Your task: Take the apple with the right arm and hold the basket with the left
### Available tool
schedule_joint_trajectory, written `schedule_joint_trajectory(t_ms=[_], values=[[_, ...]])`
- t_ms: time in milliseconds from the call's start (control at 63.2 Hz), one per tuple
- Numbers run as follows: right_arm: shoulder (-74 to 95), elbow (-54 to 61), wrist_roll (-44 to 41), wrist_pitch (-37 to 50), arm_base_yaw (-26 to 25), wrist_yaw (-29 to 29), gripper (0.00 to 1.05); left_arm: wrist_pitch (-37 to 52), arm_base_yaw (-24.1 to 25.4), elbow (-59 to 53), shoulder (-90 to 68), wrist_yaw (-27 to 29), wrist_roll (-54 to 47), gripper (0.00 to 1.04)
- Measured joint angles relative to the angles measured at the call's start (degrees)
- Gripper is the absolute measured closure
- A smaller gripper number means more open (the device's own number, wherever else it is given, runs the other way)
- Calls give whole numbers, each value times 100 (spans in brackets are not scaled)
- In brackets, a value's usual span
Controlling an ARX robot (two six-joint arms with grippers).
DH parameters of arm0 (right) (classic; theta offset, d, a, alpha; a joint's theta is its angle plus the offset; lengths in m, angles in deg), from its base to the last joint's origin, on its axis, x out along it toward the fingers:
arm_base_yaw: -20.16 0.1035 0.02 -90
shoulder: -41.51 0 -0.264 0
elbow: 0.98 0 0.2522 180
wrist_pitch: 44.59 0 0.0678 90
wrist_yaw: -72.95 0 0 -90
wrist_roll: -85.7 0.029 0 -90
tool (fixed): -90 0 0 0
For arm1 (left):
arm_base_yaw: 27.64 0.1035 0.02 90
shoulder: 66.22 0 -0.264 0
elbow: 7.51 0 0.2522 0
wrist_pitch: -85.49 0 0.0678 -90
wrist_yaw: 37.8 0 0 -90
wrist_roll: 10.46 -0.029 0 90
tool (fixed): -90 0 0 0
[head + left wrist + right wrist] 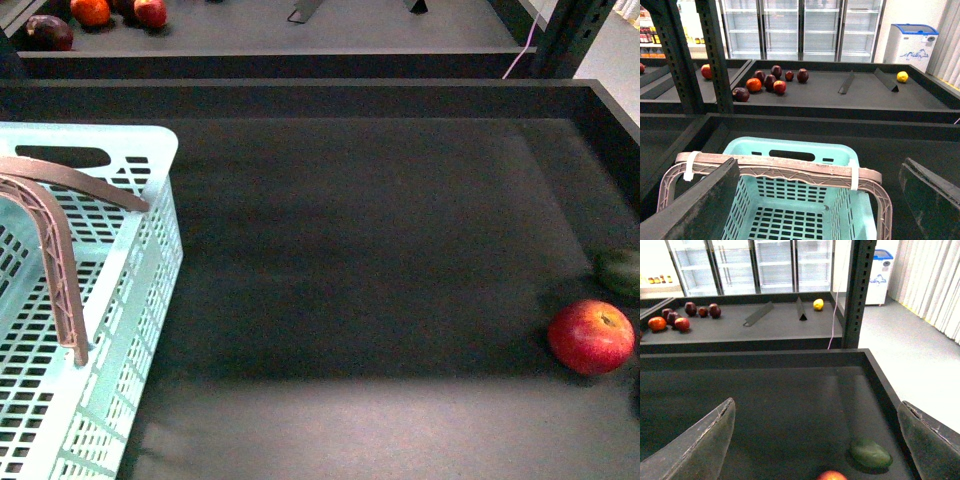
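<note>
Resting in the black tray (pixel 380 250): basket (pixel 140 260) left, apple (pixel 591 337) far right.

The left gripper (pixel 820 165) has its jaws spread wide apart, its two dark, scuffed fingers (pixel 700 210) slanting in from the lower corners of the frame, and the right gripper (pixel 816 402) shows the same wide spread, with fingers (pixel 932 440) at both lower corners.
</note>
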Motion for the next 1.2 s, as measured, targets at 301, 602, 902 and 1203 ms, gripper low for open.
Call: schedule_joint_trajectory(t_ms=[301, 602, 902, 1203], values=[[0, 0, 0, 0, 0, 0, 9, 0, 0, 0, 0, 0, 0, 7], [0, 0, 0, 0, 0, 0, 9, 0, 0, 0, 0, 0, 0, 7], [0, 0, 0, 0, 0, 2, 9, 0, 0, 0, 0, 0, 0, 7], [0, 0, 0, 0, 0, 0, 9, 0, 0, 0, 0, 0, 0, 7]])
